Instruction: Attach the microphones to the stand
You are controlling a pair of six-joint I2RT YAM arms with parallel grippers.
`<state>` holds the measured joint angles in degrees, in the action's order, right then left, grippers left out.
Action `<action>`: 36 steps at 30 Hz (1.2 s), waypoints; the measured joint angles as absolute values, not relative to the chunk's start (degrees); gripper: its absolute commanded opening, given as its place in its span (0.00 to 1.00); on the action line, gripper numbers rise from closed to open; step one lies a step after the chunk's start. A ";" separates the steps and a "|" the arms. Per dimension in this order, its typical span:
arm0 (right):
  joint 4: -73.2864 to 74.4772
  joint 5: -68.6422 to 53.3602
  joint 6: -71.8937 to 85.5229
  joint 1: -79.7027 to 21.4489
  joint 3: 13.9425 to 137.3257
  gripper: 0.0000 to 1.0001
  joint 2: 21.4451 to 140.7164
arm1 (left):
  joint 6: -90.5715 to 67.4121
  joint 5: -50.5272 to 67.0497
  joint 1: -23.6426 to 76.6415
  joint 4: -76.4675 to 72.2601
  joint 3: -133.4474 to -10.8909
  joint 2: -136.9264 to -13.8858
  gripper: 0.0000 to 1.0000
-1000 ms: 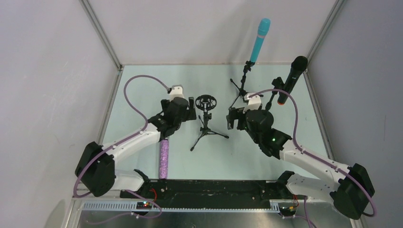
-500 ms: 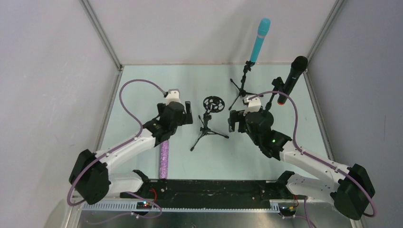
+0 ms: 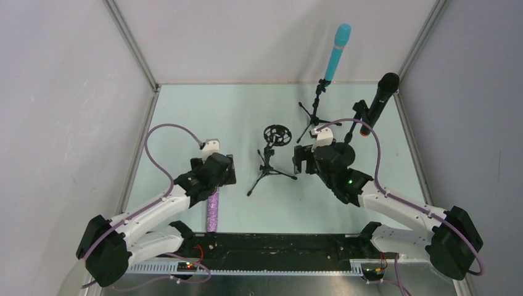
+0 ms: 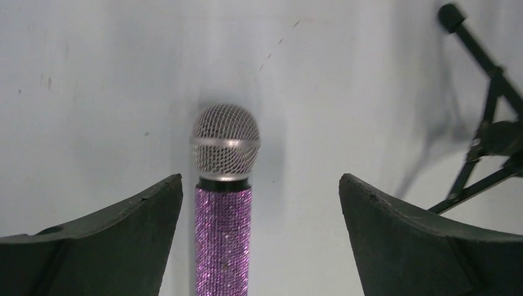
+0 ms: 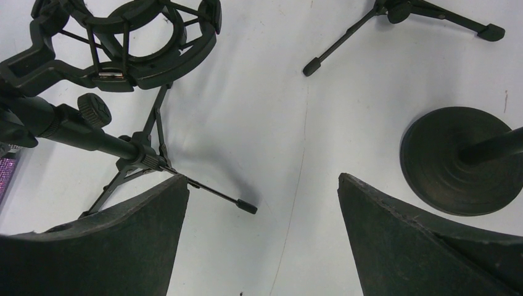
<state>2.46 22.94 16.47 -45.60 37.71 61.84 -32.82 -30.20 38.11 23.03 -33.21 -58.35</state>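
Purple microphone point(image 4: 223, 240) now lies under the pulled-back left tool point(image 4: 260, 177), jaws apart; right tool point(image 5: 263, 176) also apart.

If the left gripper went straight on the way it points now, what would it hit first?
Most likely the purple glitter microphone, lying on the table between the open fingers of the left gripper, off-centre toward one finger. The fingers might straddle it and touch the table instead; depth is unclear.
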 measured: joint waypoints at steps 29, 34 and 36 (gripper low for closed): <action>2.31 22.44 16.93 -45.69 37.60 0.96 62.85 | -35.57 -27.83 36.75 26.92 -32.93 -73.76 0.32; 2.31 22.46 16.93 -45.69 37.60 0.95 62.74 | -35.00 -27.51 36.75 26.41 -33.06 -73.82 0.23; 2.31 22.46 16.93 -45.69 37.60 0.96 62.61 | -34.17 -26.50 36.71 25.96 -33.06 -73.45 0.19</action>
